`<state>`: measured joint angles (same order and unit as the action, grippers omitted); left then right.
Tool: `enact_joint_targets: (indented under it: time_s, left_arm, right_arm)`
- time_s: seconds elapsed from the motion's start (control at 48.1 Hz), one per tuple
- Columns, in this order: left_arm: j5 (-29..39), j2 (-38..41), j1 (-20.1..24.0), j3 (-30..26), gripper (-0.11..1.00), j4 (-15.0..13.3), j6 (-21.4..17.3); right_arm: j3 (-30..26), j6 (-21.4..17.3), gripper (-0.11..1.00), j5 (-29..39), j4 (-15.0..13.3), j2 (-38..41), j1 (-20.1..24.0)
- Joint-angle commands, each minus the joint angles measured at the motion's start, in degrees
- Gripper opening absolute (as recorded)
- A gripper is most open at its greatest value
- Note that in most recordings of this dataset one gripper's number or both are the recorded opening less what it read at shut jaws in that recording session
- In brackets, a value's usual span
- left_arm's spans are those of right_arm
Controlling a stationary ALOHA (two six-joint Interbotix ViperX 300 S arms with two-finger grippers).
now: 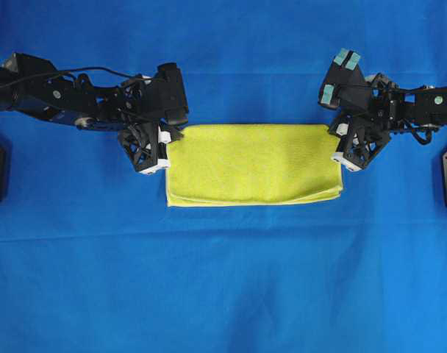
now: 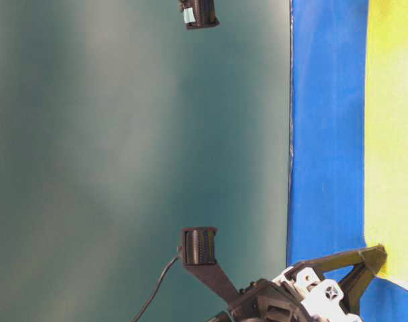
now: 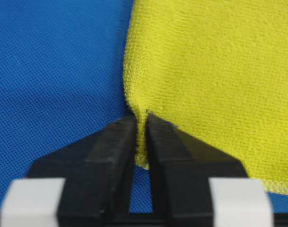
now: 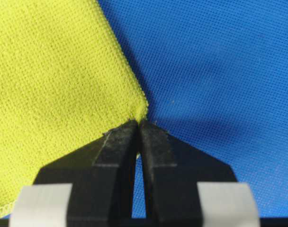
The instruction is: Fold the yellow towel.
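A big blue cloth covers the whole work surface, and near its middle lies the yellow towel, already doubled once into a long flat rectangle whose layered edges show along the near side in the overhead view. The two arms come in from either end of it, facing each other. The left gripper sits at the towel's far left corner and the right gripper at its far right corner. In the left wrist view the jaws are pinched together with a thin fold of yellow edge caught between them, so that corner looks properly gripped. In the right wrist view the jaws are likewise closed, meeting just at the very tip of the corner; the bite there is slight, and I cannot tell for sure how much fabric is really inside it. The table-level view adds little beyond a strip of towel lying flat on the blue cloth and a gripper with its fingers at the towel's corner. By my reading, the step in hand is the grasp for the second fold, with both far corners taken and nothing lifted yet. The next move likely calls for raising both corners together and evenly, keeping the far edge taut between the grippers, then carrying it over toward the near edge so the layers line up. The thin right-hand hold is the weak point; it may slip if pulled hard sideways.
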<state>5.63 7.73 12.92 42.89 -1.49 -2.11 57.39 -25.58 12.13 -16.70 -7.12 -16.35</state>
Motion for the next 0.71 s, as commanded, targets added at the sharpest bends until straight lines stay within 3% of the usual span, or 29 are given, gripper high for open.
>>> enact_joint_targets:
  time_s: [0.0, 0.291, 0.686]
  left_arm:
    - [1.5, -0.4, 0.2, -0.6, 0.03, 0.0, 0.0]
    - [4.5, -5.2, 0.2, -2.1, 0.03, 0.0, 0.6]
    - [13.5, -18.9, -2.0, -6.6, 0.03, 0.0, 0.8]
  right_arm:
    - [-0.2, 0.1, 0.02, -0.4, -0.1, -1.1, -0.1]
    - [-1.3, 0.0, 0.02, 1.6, -0.1, -4.1, -0.1]
    - [-6.7, 1.1, 0.02, 18.5, -0.2, -21.4, 0.4]
